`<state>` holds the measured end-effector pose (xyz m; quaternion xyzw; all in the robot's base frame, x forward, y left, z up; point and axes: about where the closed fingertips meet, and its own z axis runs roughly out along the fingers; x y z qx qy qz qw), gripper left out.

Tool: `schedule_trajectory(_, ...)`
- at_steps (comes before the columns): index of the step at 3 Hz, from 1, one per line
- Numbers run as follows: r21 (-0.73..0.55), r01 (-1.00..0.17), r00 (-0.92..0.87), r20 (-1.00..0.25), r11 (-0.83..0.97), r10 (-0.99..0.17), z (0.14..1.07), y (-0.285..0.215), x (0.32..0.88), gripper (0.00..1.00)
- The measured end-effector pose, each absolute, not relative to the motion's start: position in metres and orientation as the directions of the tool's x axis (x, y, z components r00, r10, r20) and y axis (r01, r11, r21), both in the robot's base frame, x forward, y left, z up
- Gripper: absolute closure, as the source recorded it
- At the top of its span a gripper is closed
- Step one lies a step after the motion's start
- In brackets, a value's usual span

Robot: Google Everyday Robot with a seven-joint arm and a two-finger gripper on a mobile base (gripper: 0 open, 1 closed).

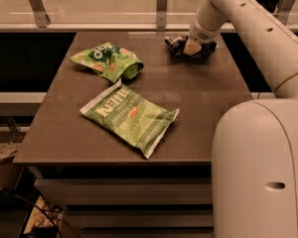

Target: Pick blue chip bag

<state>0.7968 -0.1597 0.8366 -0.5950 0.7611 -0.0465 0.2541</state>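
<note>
Google Everyday Robot: arm (249,20) of smooth off-white tube segments w/ a row of small dark holes (266,29) along the shell. Rounded white body housing (258,148) in foreground, one dark oval slot (276,186) low down. Pale tan gripper (192,45) at far rt corner of table (198,98).

the small dark-blue glossy foil chip bag (173,43) shows pale flecks on its wrinkled skin. the cream-coloured tool (191,47) rests on it at the far right corner of the matte dark-brown bench (198,98). the large flat green foil bag (131,118) carries white lettering, a small red mark and white edge strips. the crumpled green bag (107,61) has orange patches and white print. the smooth plastic arm (258,29) is off-white.
</note>
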Motion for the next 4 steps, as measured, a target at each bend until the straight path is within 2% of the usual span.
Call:
schedule_trajectory(3, -0.373, -0.882, -0.163, -0.331, 0.288, -0.929, 0.8372, -0.1596, 0.7968, 0.12)
schedule_trajectory(4, -0.368, -0.885, -0.163, -0.33, 0.286, -0.93, 0.8348, -0.1581, 0.7973, 0.0)
